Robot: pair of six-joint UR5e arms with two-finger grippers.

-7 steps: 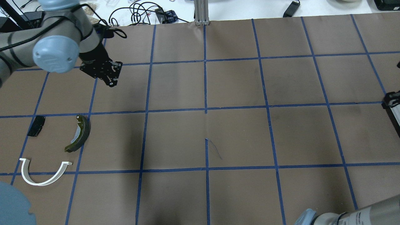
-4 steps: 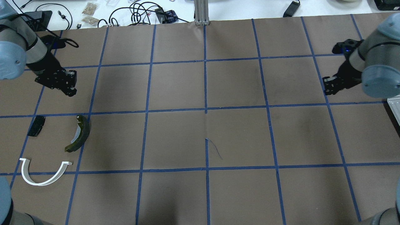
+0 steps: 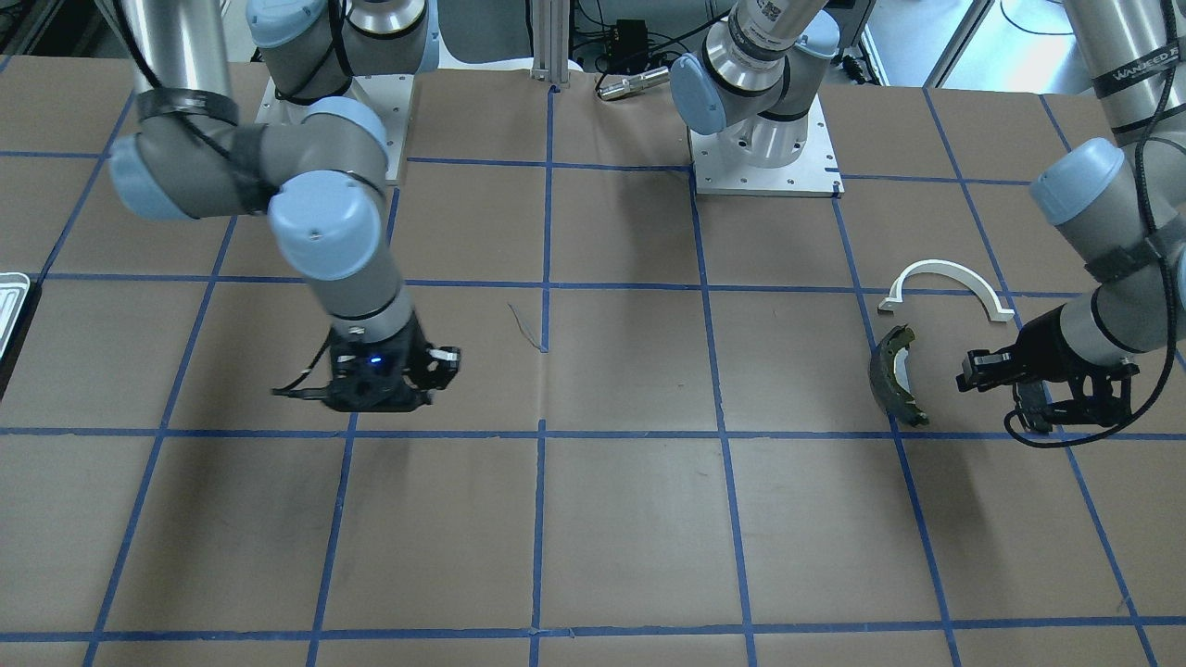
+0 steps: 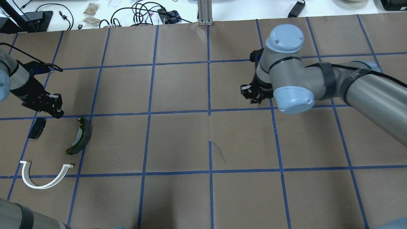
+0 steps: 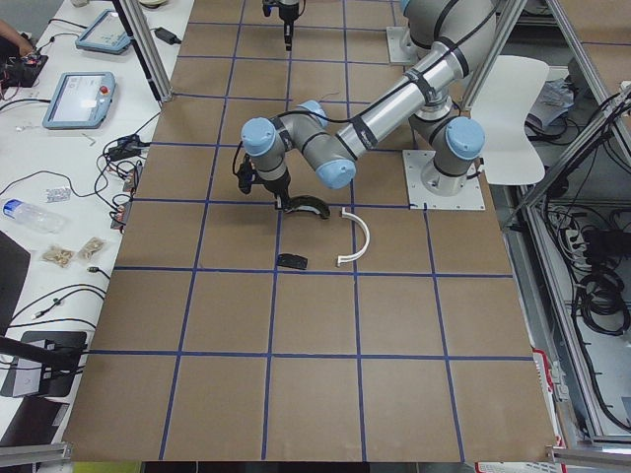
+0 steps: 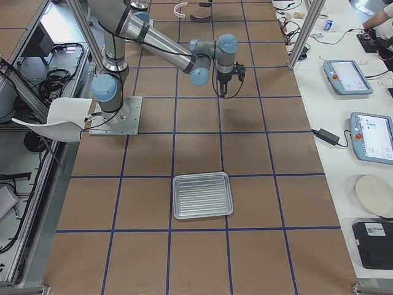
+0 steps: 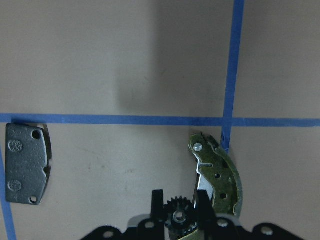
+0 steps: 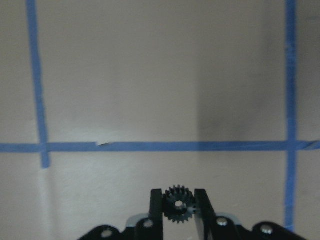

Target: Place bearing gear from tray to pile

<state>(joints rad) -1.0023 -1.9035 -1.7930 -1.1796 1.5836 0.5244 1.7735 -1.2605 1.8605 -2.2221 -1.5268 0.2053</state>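
My left gripper (image 4: 53, 107) is shut on a small black bearing gear (image 7: 177, 216) and hangs just beyond the pile. The pile is a black pad (image 4: 36, 128), an olive-green brake shoe (image 4: 79, 136) and a white half-ring bracket (image 4: 44, 177). In the left wrist view the pad (image 7: 27, 162) lies to the left and the shoe (image 7: 221, 181) to the right of the fingers. My right gripper (image 4: 256, 94) is shut on another small black gear (image 8: 177, 204) above bare table right of the centre. The silvery tray (image 6: 202, 195) lies far off on my right side.
The table is brown paper with a blue tape grid. The tray's corner shows at the front-facing view's left edge (image 3: 11, 301). Cables and small items (image 4: 143, 12) lie beyond the far edge. The right forearm (image 4: 349, 86) stretches over the right half.
My left gripper has moved left and nearer, up to the pile. My right arm has swung in from the right edge toward the table's middle.
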